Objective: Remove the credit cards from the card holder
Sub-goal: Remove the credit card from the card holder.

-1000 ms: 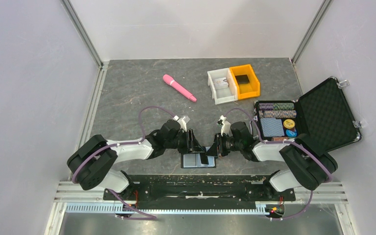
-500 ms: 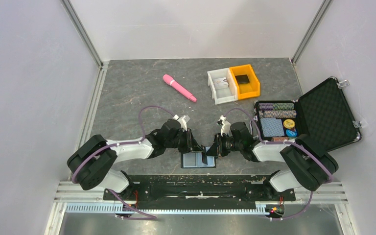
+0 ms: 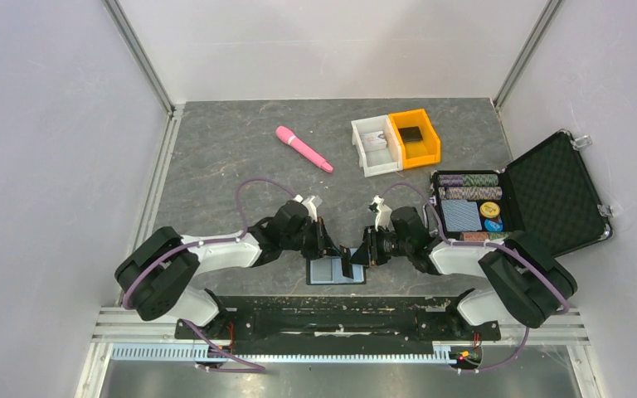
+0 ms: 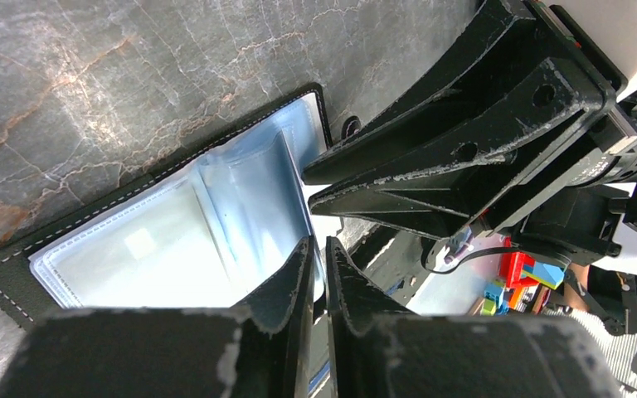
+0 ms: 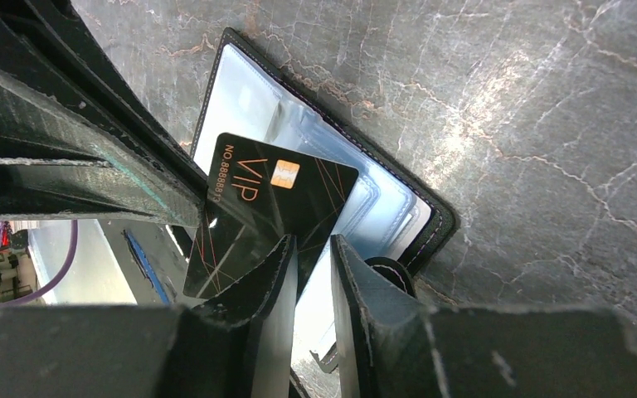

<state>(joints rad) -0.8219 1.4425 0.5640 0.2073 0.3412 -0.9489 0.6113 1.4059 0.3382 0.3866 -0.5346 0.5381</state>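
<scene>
Top view: the card holder (image 3: 330, 274) is lying open on the grey marbled table (image 3: 216, 174), at its near edge, between the two arms. The left gripper (image 3: 328, 242) and the right gripper (image 3: 360, 251) are meeting just above it, their tips close together. A black card (image 3: 347, 267) is standing tilted over the holder's right half.

Left wrist view: the holder's bluish transparent sleeves (image 4: 174, 240) are facing up, one sleeve bulging at the fold. The left fingers (image 4: 294, 278) are sitting almost together, with only a thin slit between them, at the sleeve's edge. It cannot be told whether they are pinching the plastic.

Right wrist view: the card, which is reading "VIP" with a gold chip, is angling up off the sleeves. Its lower edge is passing behind one of the right fingers (image 5: 257, 290). The right jaws are standing narrowly apart. Whether they are clamping the card cannot be told.

Farther back, a pink wand-shaped object (image 3: 303, 148), a white bin (image 3: 371, 148) and an orange bin (image 3: 415, 138) are lying well apart from the holder. An open briefcase (image 3: 551, 195) holding poker chips is sitting at the right.
</scene>
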